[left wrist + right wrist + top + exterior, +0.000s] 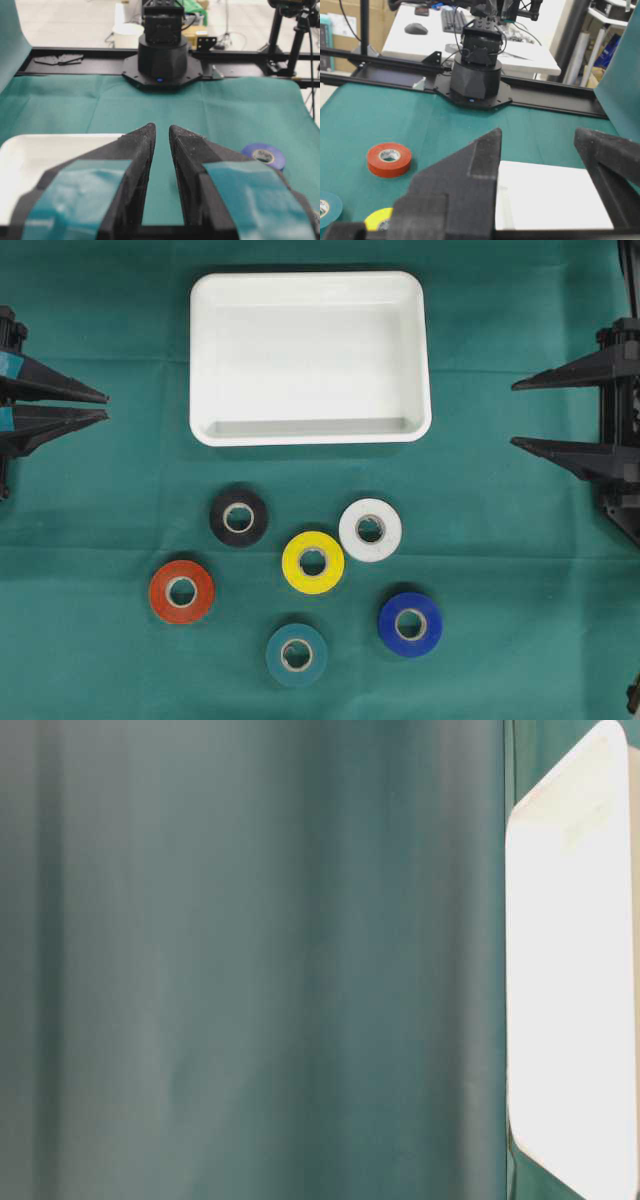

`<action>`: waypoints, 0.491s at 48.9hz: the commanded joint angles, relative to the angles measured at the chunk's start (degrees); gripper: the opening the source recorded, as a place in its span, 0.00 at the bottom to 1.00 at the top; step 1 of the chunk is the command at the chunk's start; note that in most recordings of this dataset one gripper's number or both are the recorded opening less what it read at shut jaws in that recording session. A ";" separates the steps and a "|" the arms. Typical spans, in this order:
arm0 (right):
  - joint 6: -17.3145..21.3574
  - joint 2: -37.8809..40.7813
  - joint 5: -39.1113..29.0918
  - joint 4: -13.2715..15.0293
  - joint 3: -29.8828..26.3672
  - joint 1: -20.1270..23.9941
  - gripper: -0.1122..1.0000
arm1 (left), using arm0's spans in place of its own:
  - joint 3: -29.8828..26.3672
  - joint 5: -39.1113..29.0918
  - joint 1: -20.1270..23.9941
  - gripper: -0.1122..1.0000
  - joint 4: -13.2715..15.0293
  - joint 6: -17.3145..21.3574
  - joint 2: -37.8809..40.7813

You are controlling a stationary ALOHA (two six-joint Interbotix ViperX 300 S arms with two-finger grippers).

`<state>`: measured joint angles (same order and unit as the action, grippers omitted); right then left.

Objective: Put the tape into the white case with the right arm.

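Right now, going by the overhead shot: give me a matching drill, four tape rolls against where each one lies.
Things:
1. black tape
2. red tape
3. blue tape
4. white tape

Places:
A. farthest to the left of the six rolls
B. lower right of the group, farthest to the right
C. touching the yellow tape at its upper right
D. upper left of the group, nearest the white case, standing alone

Pairs: 1-D, 2-A, 3-B, 4-C
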<state>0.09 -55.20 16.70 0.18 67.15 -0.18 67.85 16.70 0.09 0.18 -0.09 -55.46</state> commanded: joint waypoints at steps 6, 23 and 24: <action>1.76 -0.09 0.00 -0.35 0.70 -0.18 0.18 | 0.00 0.35 0.09 0.18 1.41 0.09 0.35; 5.36 -3.25 -4.75 0.09 2.37 -0.26 0.02 | 2.81 -4.92 0.09 0.11 1.32 -0.09 -1.67; 5.27 -3.25 -4.92 0.09 2.64 -0.26 0.02 | 3.34 -5.36 0.09 0.11 1.32 -0.18 -2.11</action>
<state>5.36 -58.45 12.39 0.18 69.96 -0.35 70.40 12.57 0.09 1.49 -0.09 -56.60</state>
